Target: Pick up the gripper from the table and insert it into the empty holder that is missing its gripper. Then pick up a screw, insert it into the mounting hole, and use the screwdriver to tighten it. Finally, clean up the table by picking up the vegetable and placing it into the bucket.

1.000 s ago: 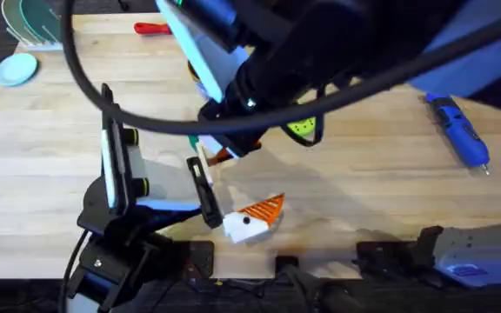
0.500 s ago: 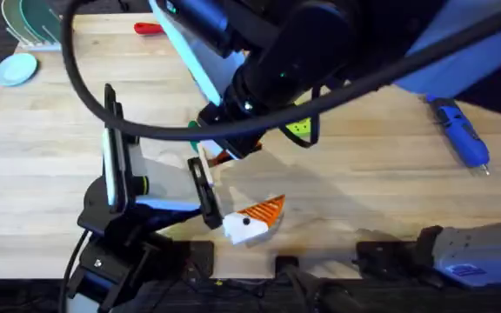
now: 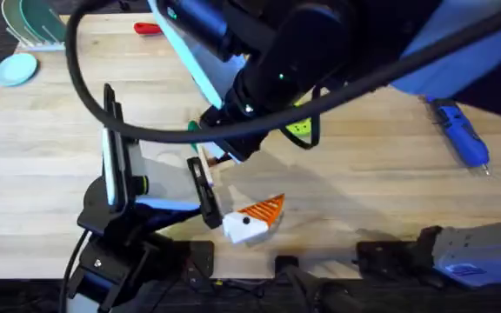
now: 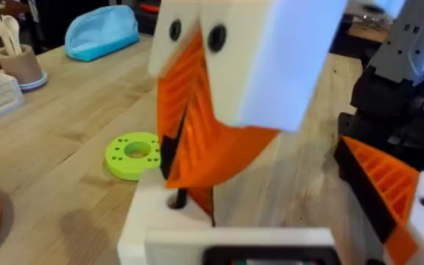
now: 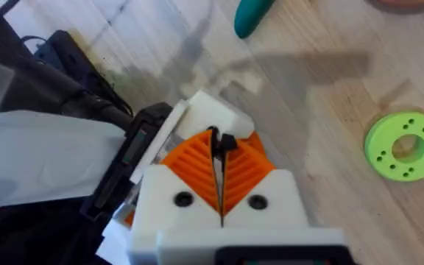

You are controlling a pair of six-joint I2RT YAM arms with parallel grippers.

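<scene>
The right gripper (image 5: 219, 173) has its two white fingers (image 5: 179, 195) pressed almost together. What looks like a black screw is pinched between them, though the close view makes that hard to confirm. The screw's lower end is at the hole of the white finger (image 4: 149, 224) on the left arm. The left gripper (image 3: 229, 193) stands wide open and holds nothing; its other finger carries an orange ribbed pad (image 4: 385, 188). The wooden table (image 3: 390, 174) bears one blue screwdriver (image 3: 459, 132) to the right, one red-handled screwdriver (image 3: 150, 28) at the far edge, one green ring (image 5: 405, 145) and one dark green vegetable (image 5: 252, 15) near the grippers.
</scene>
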